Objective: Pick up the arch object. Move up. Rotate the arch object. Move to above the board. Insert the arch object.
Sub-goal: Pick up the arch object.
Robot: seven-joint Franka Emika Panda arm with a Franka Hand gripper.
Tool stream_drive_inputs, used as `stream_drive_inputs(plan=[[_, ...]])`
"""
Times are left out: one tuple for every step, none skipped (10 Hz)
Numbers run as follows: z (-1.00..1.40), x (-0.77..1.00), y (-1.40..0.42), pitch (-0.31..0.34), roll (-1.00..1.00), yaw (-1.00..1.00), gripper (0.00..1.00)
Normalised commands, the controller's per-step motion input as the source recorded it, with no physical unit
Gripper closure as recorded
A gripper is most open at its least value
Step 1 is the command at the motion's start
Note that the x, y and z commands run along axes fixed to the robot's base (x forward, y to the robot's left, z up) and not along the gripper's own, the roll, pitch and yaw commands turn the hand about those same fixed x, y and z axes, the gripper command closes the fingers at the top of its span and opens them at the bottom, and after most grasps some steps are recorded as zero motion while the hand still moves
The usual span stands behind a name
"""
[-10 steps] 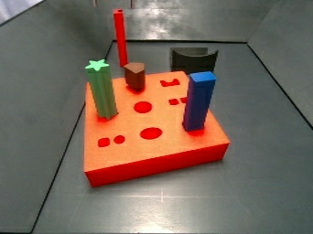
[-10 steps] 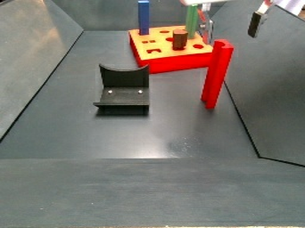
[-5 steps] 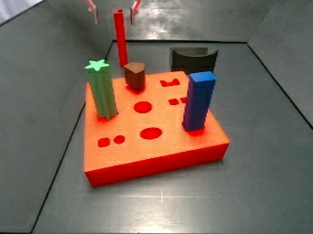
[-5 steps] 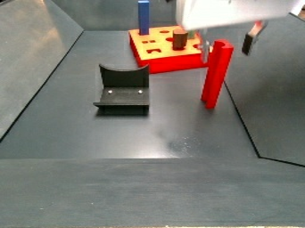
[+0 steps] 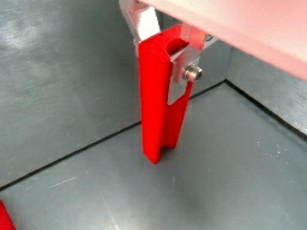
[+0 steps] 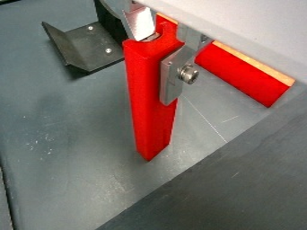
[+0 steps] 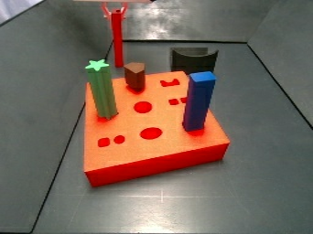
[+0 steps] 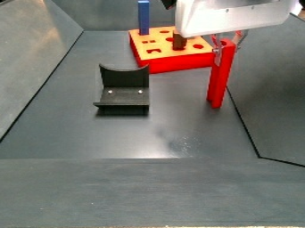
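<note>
While the end effector [image 6: 160, 56] straddles the top of the arch object [image 6: 151, 99], its silver fingers [image 6: 182, 74] sit against the bar's sides, apparently pinching it, though I cannot tell how firmly. In a side view the fixture [image 8: 121, 89] stands at the left, the board [image 8: 179, 51] further back, and the arch object [image 8: 218, 77] stands upright on the floor near the right wall. So high a grip on a tall, slim bar could let it swing or slip when lifted; rotating near that wall risks a knock. The dark floor [image 8: 143, 134] looks smooth, walled on all sides.
</note>
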Motion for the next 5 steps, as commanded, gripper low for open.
stream_drive_inputs(plan=[[0.0,0.0,0.0,0.0,0.0,0.0,1.0],[0.0,0.0,0.0,0.0,0.0,0.0,1.0],[0.0,0.0,0.0,0.0,0.0,0.0,1.0],[0.0,0.0,0.0,0.0,0.0,0.0,1.0],[0.0,0.0,0.0,0.0,0.0,0.0,1.0]])
